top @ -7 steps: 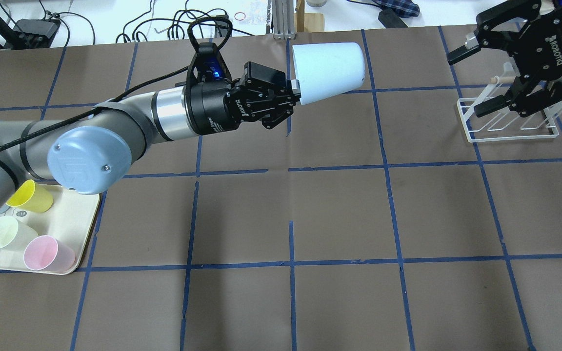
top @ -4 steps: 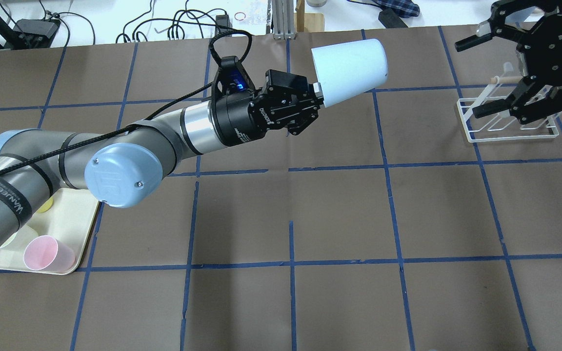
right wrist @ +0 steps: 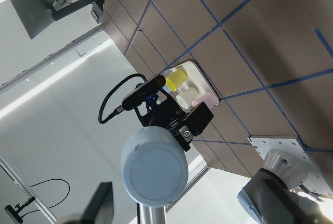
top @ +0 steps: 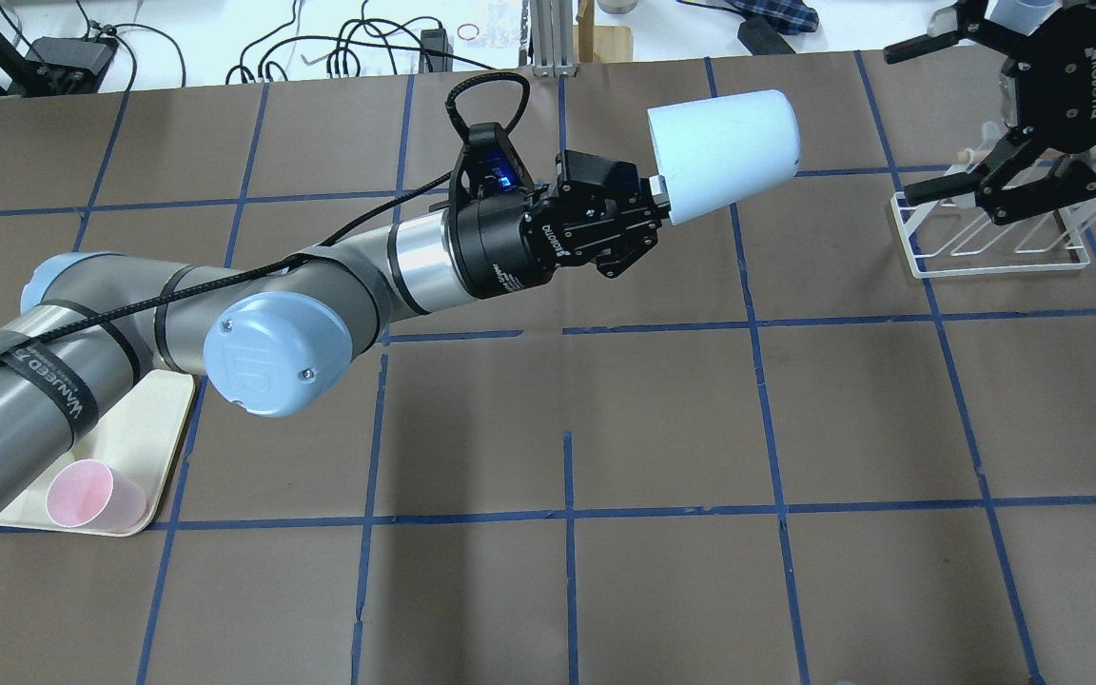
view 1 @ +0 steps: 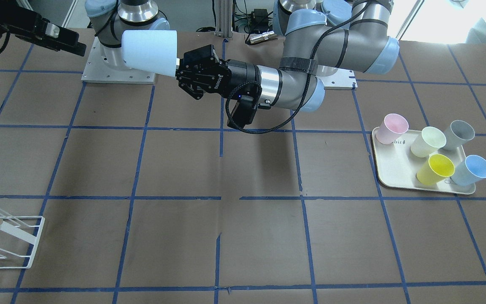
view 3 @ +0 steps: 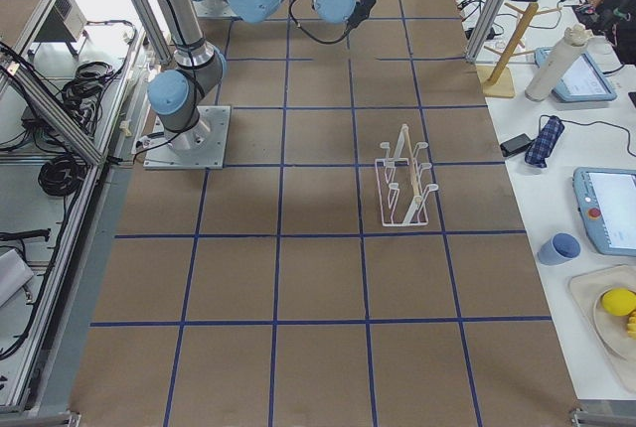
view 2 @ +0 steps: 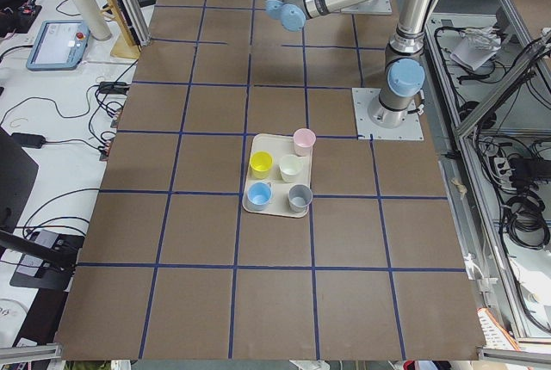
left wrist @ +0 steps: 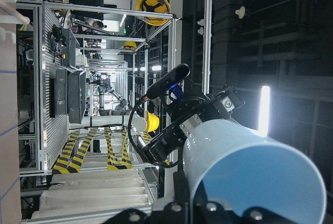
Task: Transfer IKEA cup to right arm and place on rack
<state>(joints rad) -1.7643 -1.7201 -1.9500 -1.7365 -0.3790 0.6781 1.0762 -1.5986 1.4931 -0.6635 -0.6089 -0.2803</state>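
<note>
The pale blue cup [top: 724, 143] hangs in the air well to the left of the rack [top: 995, 271], lying sideways (closed base toward the right pincer). The left pincer [top: 660, 190] pinches it at the rim. The right pincer [top: 948, 109] is spread wide and empty, on the rack's side of the cup, not touching it. The rack stands on the desk [top: 662, 419].

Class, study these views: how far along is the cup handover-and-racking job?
Done: the left gripper grips the cup aloft. In hand: its base faces the open right gripper, a gap between. Left: the handover, then placing it on the bare rack.
</note>
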